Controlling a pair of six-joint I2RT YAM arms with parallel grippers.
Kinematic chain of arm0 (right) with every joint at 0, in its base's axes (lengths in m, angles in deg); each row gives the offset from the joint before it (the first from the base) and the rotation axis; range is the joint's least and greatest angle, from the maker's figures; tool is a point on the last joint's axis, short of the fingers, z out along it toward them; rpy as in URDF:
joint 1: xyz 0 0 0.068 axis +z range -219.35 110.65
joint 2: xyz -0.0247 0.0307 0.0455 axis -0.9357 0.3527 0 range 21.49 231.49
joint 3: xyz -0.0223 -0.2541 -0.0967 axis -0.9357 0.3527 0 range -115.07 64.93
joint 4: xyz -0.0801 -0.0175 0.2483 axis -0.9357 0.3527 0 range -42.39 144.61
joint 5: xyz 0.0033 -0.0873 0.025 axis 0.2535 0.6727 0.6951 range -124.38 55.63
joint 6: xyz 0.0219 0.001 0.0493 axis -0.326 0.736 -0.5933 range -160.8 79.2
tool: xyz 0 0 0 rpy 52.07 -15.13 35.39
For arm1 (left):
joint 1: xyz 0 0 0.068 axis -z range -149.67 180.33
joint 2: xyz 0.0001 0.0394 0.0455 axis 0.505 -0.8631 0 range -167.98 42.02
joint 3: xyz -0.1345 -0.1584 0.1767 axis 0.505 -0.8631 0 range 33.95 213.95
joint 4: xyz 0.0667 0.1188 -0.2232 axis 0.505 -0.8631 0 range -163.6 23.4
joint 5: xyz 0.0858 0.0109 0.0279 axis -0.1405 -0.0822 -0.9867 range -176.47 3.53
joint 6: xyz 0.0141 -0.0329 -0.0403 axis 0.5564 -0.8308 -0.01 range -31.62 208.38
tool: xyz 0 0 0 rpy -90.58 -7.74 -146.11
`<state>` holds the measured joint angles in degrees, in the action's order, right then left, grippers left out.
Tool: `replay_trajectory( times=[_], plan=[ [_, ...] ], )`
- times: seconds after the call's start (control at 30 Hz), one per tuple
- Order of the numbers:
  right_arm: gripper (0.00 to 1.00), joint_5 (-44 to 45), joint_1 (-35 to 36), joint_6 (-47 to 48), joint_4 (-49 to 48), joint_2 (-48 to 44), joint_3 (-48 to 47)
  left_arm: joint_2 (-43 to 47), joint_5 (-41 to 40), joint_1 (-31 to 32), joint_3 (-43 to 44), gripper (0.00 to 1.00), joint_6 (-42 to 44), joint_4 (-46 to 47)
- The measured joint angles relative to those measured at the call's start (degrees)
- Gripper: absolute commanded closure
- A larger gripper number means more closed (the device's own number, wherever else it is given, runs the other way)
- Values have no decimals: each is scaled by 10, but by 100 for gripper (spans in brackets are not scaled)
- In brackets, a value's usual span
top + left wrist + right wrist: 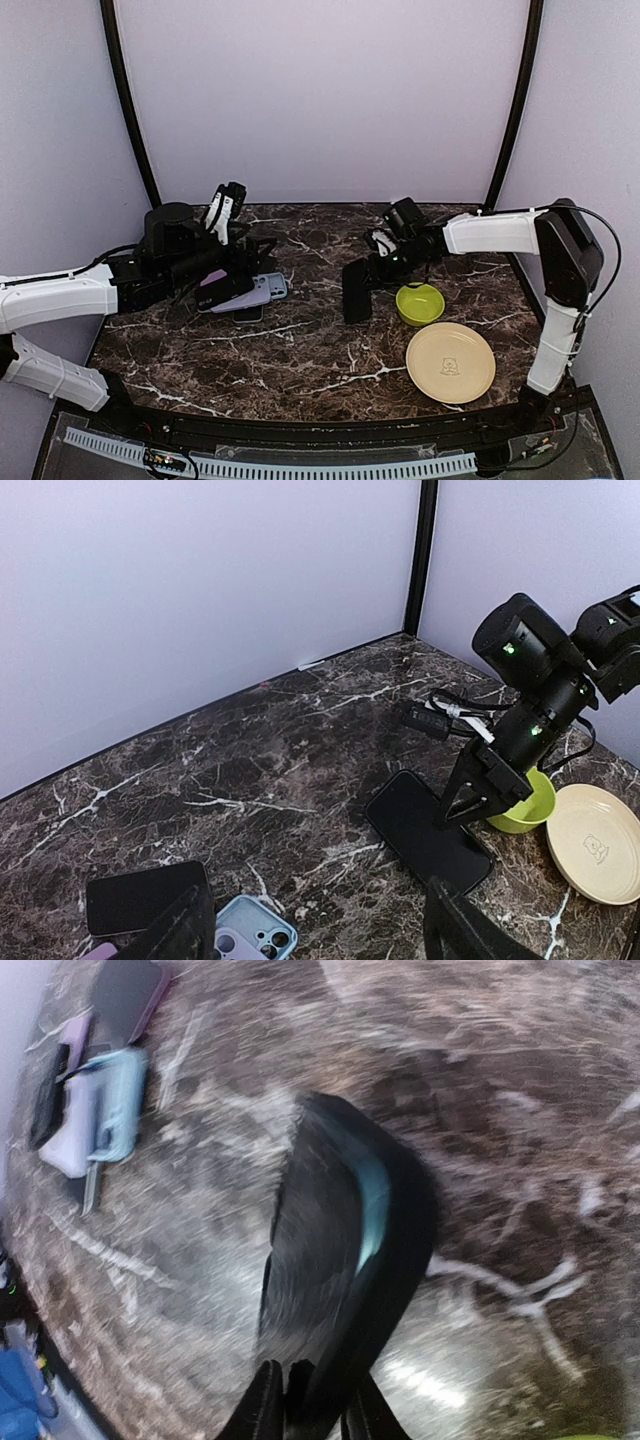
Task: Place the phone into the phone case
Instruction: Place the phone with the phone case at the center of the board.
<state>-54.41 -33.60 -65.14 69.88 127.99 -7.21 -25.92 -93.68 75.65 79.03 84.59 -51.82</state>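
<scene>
The black phone (355, 290) is on the marble table (300, 350) right of centre; whether it is lifted I cannot tell. It also shows in the left wrist view (425, 830). My right gripper (378, 262) is shut on one end of the phone (345, 1260), with a finger on each side (265, 1410); this view is blurred. A light blue phone case (272, 285) lies at the left in a small pile with a purple case (225, 285) and a dark one (248, 313). My left gripper (228, 268) hangs open and empty over this pile, the blue case (250, 935) between its fingers.
A green bowl (420, 303) stands just right of the phone, and a cream plate (450, 362) lies in front of it. A flat black slab (140, 895) lies next to the blue case. Walls enclose the table at the back and sides.
</scene>
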Motion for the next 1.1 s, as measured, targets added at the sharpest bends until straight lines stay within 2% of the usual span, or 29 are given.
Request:
replay_trajectory(
  times=[0.2,0.33,0.7,0.83,0.97,1.1],
  plan=[
    [70,79,-9,1,19,49,-14,0,-4,0,0,27,2,-2],
    [64,98,-9,-2,31,55,-14,0,-4,0,0,26,2,-4],
    [58,142,8,1,56,52,-47,-53,-11,-10,50,12,6,-52],
    [56,165,24,14,64,34,-73,-86,3,-55,93,9,0,-102],
    [53,181,41,29,64,1,-82,-126,33,-138,139,8,-12,-150],
    [49,200,52,42,65,-24,-81,-174,48,-193,176,3,-16,-196]
  ],
)
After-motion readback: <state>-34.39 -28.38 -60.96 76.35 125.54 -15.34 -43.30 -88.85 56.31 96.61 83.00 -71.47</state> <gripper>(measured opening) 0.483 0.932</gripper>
